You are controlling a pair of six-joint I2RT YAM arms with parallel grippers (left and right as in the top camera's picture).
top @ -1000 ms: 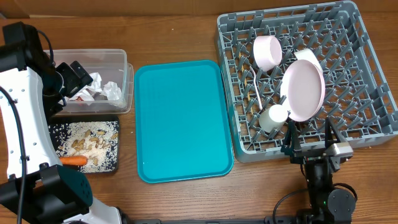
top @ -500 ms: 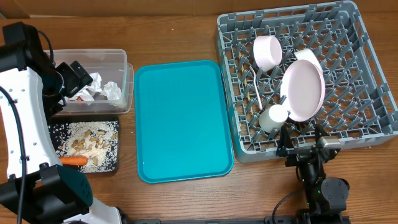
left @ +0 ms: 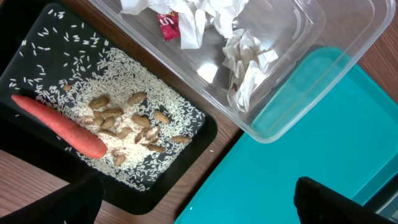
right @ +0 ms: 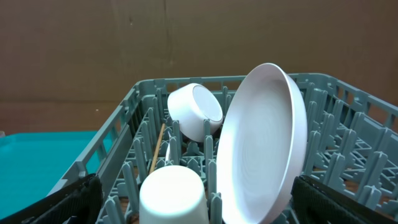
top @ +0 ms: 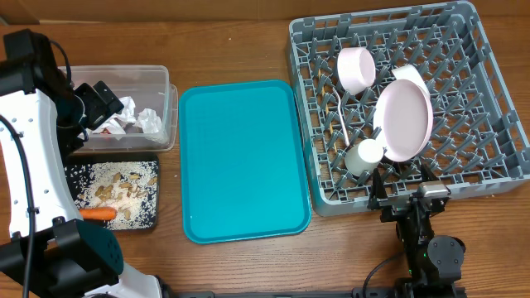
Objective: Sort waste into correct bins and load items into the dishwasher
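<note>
Left side of the overhead frame: the clear plastic tub (top: 170,108) holds crumpled white napkins (top: 137,116). The left wrist view shows a red wrapper (left: 169,25) lying among them near the tub's far end. Just below the tub, the shallow black tray (top: 70,199) carries a spread of pale grain with beige nut scraps (top: 120,189) heaped in the middle. A small orange carrot (top: 99,213) lies along the tray's lower edge, touching the grain. Centre frame: the teal tray (top: 240,157) lies flat on the wooden tabletop (top: 240,41) between the two bins and the rack. Right side: the grey dish rack (top: 476,66) holds the dishware. The white round plate (top: 404,120) stands on edge between the pegs, tilted. One white bowl (top: 356,69) sits on its side at upper left of the plate. The rim of a second bowl (top: 411,76) shows just behind the plate's top edge. A small white cup (top: 364,156) rests among the pegs, just beside the plate's lower left edge. The white plastic fork (top: 342,120) and a thin wooden stick (right: 157,148) lean in the row left of the plate. The left hand (top: 99,95) hovers over the tub's left end, fingers spread wide with nothing between them. The right hand (top: 406,194) sits at the rack's lower wall, fingers fully apart and holding nothing.
</note>
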